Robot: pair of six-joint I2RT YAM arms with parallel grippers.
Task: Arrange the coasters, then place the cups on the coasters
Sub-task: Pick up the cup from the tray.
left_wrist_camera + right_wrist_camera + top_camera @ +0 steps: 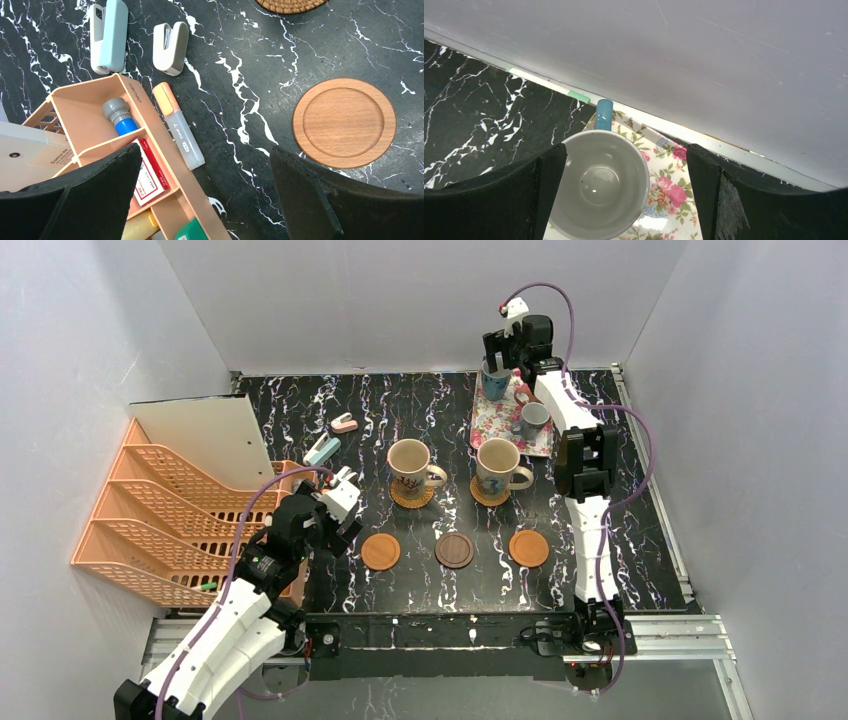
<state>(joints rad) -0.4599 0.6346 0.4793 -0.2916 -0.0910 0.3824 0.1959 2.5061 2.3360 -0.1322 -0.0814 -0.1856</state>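
Blue-handled cup [599, 187] between spread right pincer [623, 155] fingers.

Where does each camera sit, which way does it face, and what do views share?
Top external: above and behind, looking down on the table; left arm and right arm show.
Left wrist: on the left arm, looking down at a smooth coaster and orange organizer; open left gripper frames it.
Right wrist: on the right arm, looking down at a blue-handled cup on the floral tray; open right gripper flanks it.
Shared: top view also shows that coaster, cup and tray.
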